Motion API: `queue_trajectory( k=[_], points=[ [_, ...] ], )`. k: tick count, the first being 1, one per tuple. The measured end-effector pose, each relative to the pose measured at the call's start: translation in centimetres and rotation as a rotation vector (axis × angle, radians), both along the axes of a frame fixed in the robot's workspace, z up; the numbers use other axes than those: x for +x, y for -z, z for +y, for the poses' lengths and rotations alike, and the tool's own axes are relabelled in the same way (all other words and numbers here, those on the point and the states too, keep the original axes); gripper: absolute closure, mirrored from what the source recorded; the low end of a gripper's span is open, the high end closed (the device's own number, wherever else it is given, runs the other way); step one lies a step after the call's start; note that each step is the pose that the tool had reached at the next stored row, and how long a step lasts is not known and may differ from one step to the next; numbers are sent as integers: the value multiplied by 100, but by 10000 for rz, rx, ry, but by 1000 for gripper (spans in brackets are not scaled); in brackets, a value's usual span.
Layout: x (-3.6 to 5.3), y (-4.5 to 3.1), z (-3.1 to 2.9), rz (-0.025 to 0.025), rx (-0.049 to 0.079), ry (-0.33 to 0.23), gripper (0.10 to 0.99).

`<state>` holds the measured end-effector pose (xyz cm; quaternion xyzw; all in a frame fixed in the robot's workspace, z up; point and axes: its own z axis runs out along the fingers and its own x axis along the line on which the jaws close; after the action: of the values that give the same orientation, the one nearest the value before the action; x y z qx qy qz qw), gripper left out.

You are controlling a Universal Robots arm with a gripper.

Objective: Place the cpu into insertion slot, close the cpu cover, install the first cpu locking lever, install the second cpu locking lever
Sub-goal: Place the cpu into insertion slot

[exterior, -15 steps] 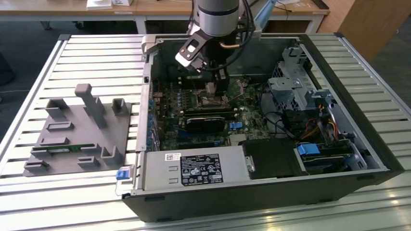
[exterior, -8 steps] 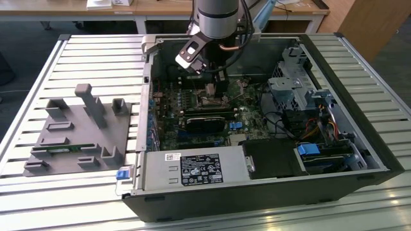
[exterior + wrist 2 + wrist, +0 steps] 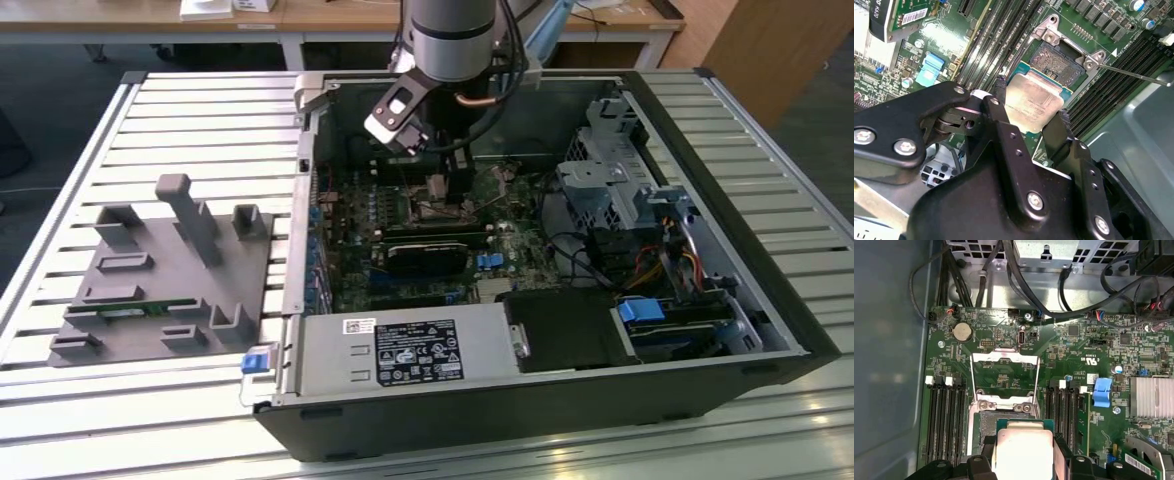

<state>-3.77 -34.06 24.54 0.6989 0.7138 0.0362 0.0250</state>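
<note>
Right now the tool (image 3: pixel 1032 102) has its two black fingers (image 3: pixel 1004 125) closed tight on the cpu (image 3: pixel 1036 97), one finger on each side of it, as the second wrist view shows. The cpu is a small flat square with a dull silver top and a green edge. It is held over the insertion slot (image 3: pixel 1061 62) and hides the near part of it, while the far part with its dark middle is bare. I cannot tell if the cpu touches the slot. A thin metal lever (image 3: pixel 1134 75) sticks out from beside one corner of the slot. In the first wrist view the cpu cover (image 3: pixel 1004 357) is flipped open, away from the slot, and you can see the green board (image 3: pixel 1004 325) through its big window. Long black slots (image 3: pixel 946 410) run on both sides, and a round silver battery (image 3: pixel 961 331) sits further on. In the exterior view the grey arm (image 3: pixel 454 40) comes down from the upper middle of the frame into the open computer case (image 3: pixel 534 420), which lies on the slatted counter (image 3: pixel 200 120). A grey holder (image 3: pixel 160 270) stands on the counter on the exterior view's left, apart from the case.
</note>
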Motion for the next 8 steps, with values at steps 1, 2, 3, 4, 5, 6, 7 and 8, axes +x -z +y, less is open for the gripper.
queue_trajectory(
  k=[1, 2, 3, 4, 5, 6, 7, 8],
  points=[
    [0, 2, 0, 0, 0, 0, 549],
    [0, 4, 0, 1, -2, 1, 549],
    [0, 7, 0, 1, -2, 0, 549],
    [0, 8, 0, 1, -2, 0, 549],
    [0, 9, 0, 1, -2, 1, 549],
    [0, 10, 0, 1, -1, 0, 549],
    [0, 10, 0, 1, -2, 0, 549],
    [0, 11, 0, 1, -1, 1, 549]
  ],
)
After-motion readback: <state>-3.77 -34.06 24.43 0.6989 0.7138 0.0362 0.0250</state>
